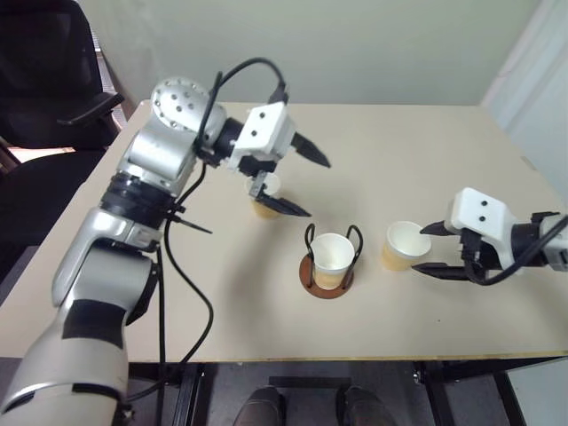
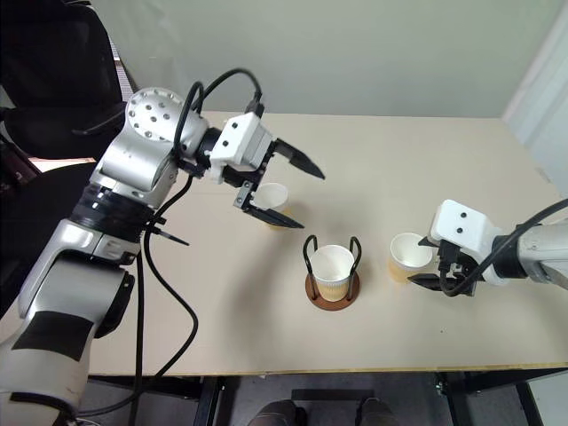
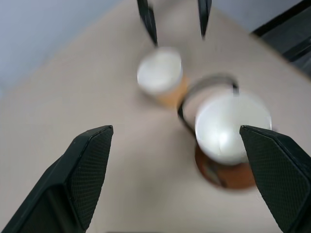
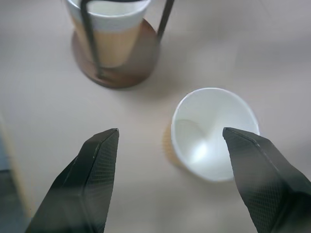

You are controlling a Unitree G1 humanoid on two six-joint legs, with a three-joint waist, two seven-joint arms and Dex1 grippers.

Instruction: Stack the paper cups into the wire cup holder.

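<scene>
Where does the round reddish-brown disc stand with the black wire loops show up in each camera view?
Left eye view: the wire cup holder sits low centre on the table, a cup inside.
Right eye view: low centre, slightly right.
Left wrist view: on the right, between the fingers.
Right wrist view: upper left.
Shared landmark: the loose paper cup by the right gripper.

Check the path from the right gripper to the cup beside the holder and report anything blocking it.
Nothing visible blocks it. The right gripper is open, its fingers either side of the loose paper cup, bare table around. The wire cup holder, one cup inside, stands apart beside it.
</scene>
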